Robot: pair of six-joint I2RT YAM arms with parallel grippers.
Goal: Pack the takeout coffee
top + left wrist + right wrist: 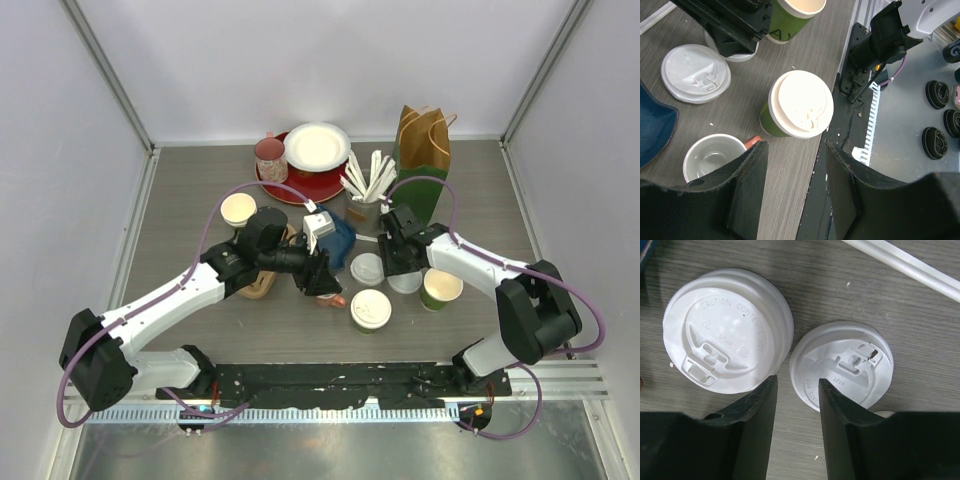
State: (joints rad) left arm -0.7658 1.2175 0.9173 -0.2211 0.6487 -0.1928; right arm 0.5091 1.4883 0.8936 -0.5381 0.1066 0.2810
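While both claws stand released, you have the lidded green cup [800, 105] upright near the front edge of the tabletop [180, 220].

- Left claw [795, 150]: high, just short of the lidded cup, jaws spread, nothing between them.
- White mug [714, 157] with a pinkish handle: just left of the lidded cup. It crowds that side.
- Two loose white sip lids lie flat just behind the lidded cup, side by side and almost touching: a larger lid [727, 330] and a smaller lid [845, 365].
- Right claw [797, 385]: low over the seam between the lids, jaws apart, gripping nothing. One finger overlaps the smaller lid's rim.
- Open green cup [441, 288], no lid: just right of the lidded cup, beside the right claw.
- Second open green cup [238, 210]: well off to the lidded cup's far left, behind the left arm.
- Blue object [342, 240]: behind the lids.
- Farther back from the lidded cup: a holder of white sticks [368, 190], an upright brown paper bag [423, 150], and a red plate [300, 185] carrying a white dish [318, 148], with a pink cup [270, 157] at its left edge.
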